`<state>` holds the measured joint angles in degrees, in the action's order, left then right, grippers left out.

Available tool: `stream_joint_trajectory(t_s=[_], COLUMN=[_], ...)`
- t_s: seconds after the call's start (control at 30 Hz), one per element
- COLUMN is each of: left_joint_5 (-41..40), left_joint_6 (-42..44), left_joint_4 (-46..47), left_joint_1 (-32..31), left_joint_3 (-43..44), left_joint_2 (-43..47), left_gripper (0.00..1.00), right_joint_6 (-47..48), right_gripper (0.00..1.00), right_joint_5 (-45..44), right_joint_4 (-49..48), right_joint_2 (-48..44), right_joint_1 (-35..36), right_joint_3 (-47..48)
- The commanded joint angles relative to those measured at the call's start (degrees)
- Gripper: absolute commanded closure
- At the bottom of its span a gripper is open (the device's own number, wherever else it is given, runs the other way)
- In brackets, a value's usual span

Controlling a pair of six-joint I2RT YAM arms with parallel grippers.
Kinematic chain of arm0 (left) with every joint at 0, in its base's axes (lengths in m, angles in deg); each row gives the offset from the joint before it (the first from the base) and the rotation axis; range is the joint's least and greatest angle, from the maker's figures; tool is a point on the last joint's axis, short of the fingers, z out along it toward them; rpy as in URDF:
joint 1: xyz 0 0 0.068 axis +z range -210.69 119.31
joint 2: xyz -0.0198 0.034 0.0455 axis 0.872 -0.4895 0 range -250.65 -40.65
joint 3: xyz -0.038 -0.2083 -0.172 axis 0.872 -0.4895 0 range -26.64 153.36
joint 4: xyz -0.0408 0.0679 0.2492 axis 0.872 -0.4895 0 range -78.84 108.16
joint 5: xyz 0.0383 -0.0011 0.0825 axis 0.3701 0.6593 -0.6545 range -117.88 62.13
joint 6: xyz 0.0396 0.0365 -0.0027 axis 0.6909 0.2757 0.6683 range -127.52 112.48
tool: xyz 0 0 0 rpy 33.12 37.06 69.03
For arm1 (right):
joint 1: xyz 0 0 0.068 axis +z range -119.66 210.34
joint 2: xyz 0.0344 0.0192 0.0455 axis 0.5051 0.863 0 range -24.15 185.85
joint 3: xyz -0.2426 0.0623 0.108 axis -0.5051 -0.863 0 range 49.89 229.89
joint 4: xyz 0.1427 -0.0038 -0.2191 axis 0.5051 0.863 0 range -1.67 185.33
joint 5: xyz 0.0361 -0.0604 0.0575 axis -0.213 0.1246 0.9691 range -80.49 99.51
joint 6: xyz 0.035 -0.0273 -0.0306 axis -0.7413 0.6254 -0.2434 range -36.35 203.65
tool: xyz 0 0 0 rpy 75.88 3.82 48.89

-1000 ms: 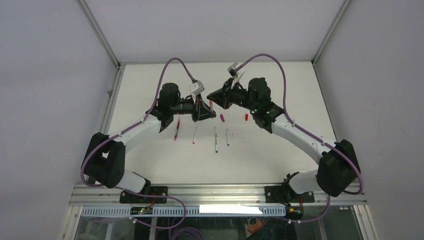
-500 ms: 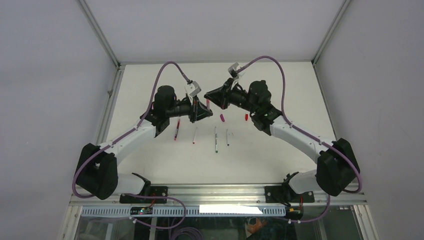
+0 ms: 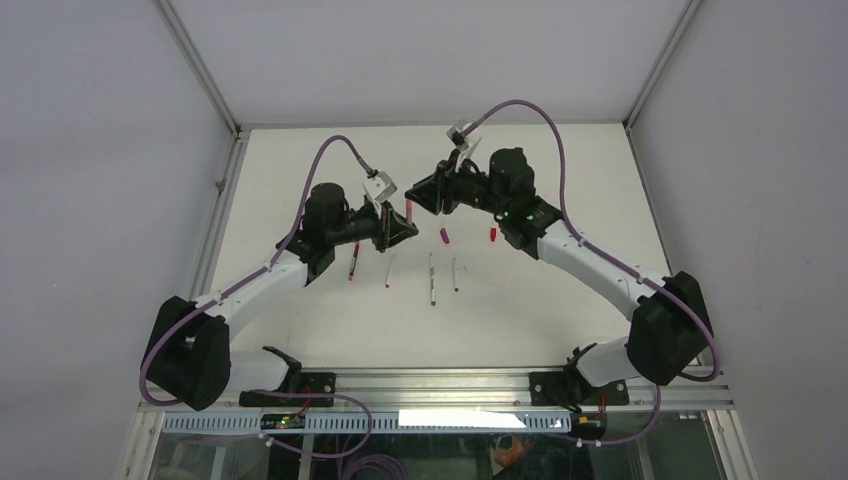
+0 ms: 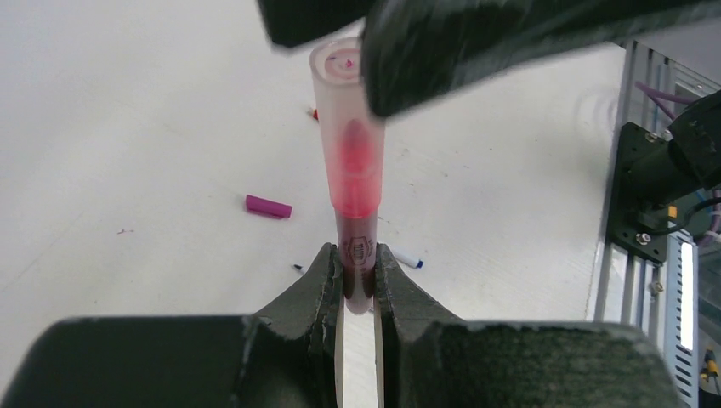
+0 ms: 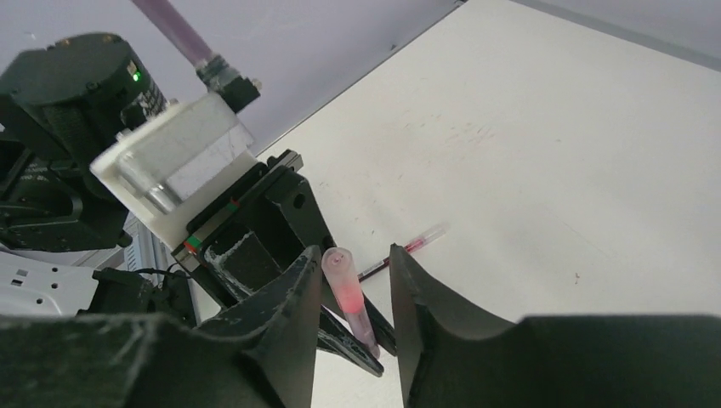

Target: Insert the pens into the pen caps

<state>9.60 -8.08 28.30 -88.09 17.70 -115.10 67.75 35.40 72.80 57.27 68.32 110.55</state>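
The matte black left fingers [image 4: 321,285] pinch the dark red pen [image 4: 360,255] low on its slim round barrel, holding it clear of the pale, smooth worktop [image 3: 520,290]. A frosted, translucent pink cap [image 4: 347,119] sits over its tip. The right fingers [image 5: 293,310] stand parted either side of that cap, with a gap showing. A stubby magenta cap [image 4: 268,206] lies on the worktop beyond.

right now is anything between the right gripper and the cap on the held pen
Nothing visible. The pale pink cap sits on the dark red pen in the left gripper, between the open fingers of the right gripper.
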Motion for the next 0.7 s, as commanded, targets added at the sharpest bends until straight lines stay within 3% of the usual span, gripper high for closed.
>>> stream_joint_trajectory(t_s=[0.0,0.2,0.37,0.67], left_joint_5=[-3.93,-16.2,-33.55,-46.2], left_joint_6=[2.2,1.6,-3.77,-11.82], left_joint_4=[3.01,-7.43,-19.52,-31.16], left_joint_1=[-0.29,-0.29,2.54,7.05], left_joint_3=[-3.6,-4.74,-1.76,3.55], left_joint_2=[2.65,0.63,-1.8,-2.95], left_gripper=[1.0,1.0,1.0,1.0], right_joint_6=[2.25,2.85,2.65,0.84], right_gripper=[0.63,0.57,0.56,0.56], right_joint_5=[-3.11,-9.22,-10.87,-10.27], right_joint_4=[4.44,3.66,8.14,10.42], right_joint_2=[-5.36,-16.27,-21.73,-23.14], right_joint_1=[-3.81,-6.28,-6.36,-6.33], right_joint_3=[8.01,2.2,-6.66,-12.1])
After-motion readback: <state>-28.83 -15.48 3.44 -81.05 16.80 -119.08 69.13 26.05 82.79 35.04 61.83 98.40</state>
